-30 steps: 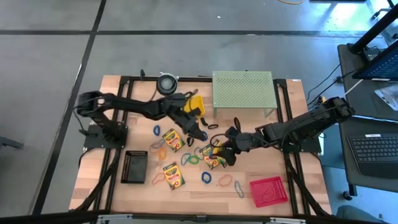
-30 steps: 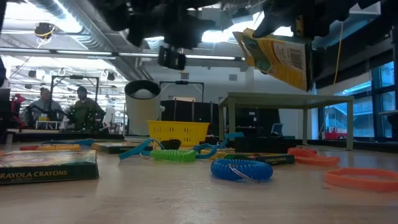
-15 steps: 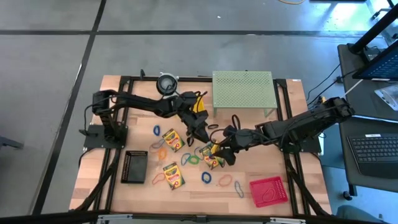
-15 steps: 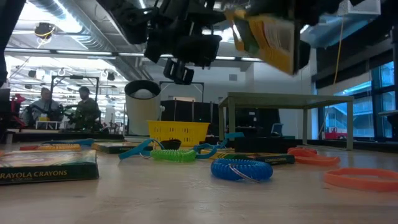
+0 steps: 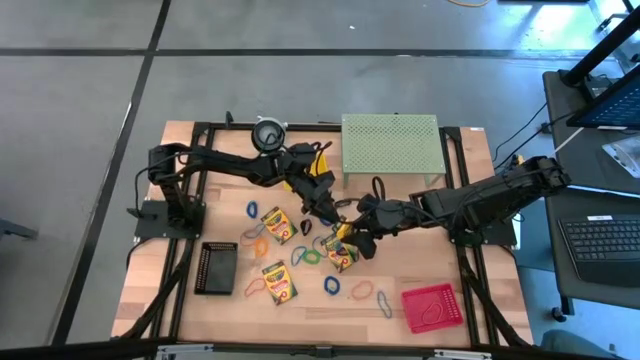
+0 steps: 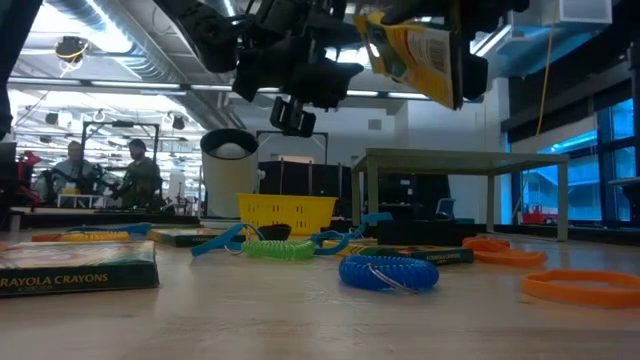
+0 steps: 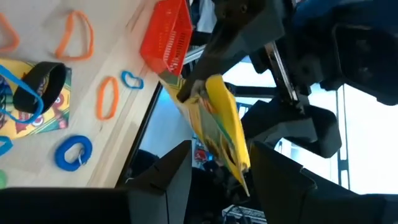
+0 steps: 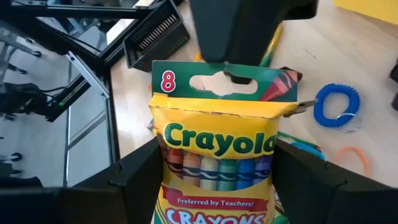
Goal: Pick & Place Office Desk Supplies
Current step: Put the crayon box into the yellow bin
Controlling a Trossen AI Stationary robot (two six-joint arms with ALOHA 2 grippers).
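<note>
A yellow-and-green crayon box (image 8: 217, 143) hangs above the table's middle, high in the low view (image 6: 420, 55), with my right gripper (image 5: 352, 238) shut on it. My left gripper (image 5: 330, 215) reaches in from the far left and is open. Its two fingers (image 7: 171, 177) stand on either side of the box's green tab end (image 8: 224, 81), and a gap shows on each side in the left wrist view. Other crayon boxes (image 5: 276, 225) (image 5: 279, 282) (image 5: 340, 256) lie flat on the table among rubber-band loops (image 5: 331, 285). My right gripper pinches the crayon box by its two long side edges (image 8: 158, 168), on the lower half, one finger (image 8: 134, 180) on each edge. The box is lifted clear of the table and tilted, its green tab end pointing away from the gripper toward my left gripper.
The yellow basket (image 5: 315, 165) and the pale green perforated stand (image 5: 390, 145) stand at the far side. The round lamp (image 5: 268, 132) is at the far edge. The black tray (image 5: 217, 268) sits near left and the red basket (image 5: 432, 305) near right. Loops (image 6: 388, 272) lie scattered.
My left gripper has moved toward the table's right edge, down a little and rolled, up to the held box's tab end. My right gripper has raised the box slightly and carried it toward the left gripper, and the box stays clear of the table.
</note>
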